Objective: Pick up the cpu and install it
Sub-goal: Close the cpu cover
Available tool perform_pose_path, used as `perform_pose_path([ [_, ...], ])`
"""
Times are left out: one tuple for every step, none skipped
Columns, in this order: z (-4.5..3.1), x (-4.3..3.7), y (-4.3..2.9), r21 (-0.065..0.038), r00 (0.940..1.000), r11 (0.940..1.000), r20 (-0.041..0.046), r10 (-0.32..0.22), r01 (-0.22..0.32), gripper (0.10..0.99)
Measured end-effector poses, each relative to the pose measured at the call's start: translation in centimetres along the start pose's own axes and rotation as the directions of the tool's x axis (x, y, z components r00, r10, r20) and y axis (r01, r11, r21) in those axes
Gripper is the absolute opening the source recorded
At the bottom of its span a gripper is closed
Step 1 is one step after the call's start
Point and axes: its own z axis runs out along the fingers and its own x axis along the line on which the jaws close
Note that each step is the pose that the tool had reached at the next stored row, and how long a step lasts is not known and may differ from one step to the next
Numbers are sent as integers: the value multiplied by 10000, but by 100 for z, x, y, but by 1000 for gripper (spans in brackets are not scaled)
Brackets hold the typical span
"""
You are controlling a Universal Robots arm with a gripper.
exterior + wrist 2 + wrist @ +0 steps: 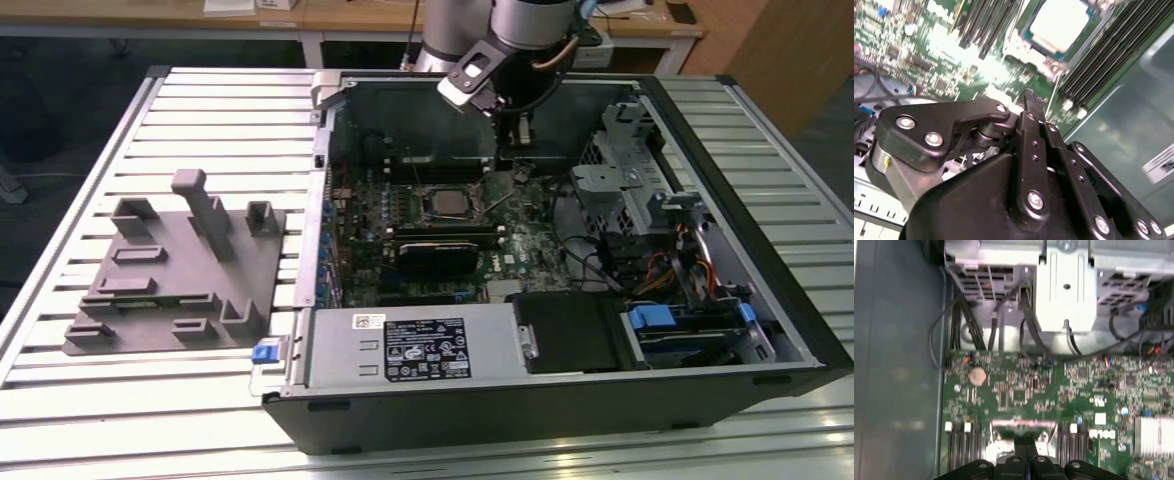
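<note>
The cpu, a small square chip with a pale silver top, lies flat in the black-framed socket on the green motherboard inside the open computer case. In the second wrist view the cpu sits bright beyond the fingertips, between rows of dark memory slots. My gripper hangs over the board just behind the socket and towards the exterior view's right, apart from the chip. Its black fingers are pressed together, shut, with nothing between them. In the first wrist view the gripper sits over the socket's metal frame.
A grey fixture with upright posts stands on the slatted table at the exterior view's left. Inside the case are a black heatsink-like block, a power supply, a metal drive cage and loose cables. The case walls ring the board.
</note>
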Motion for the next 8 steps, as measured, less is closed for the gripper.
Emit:
perform_pose_path([
  [1,-1,36,2,10000,10000,0,1,-1,106],
  [2,-2,73,3,10000,10000,1,0,0,106],
  [4,-2,110,4,10000,10000,2,1,-1,106],
  [6,-3,145,6,10000,10000,2,0,0,106],
  [7,-3,179,7,10000,10000,2,-1,1,106],
  [9,-4,213,9,10000,10000,2,1,-1,106],
  [10,-4,246,10,10000,10000,2,0,0,106],
  [12,-4,277,11,10000,10000,2,-1,1,106],
])
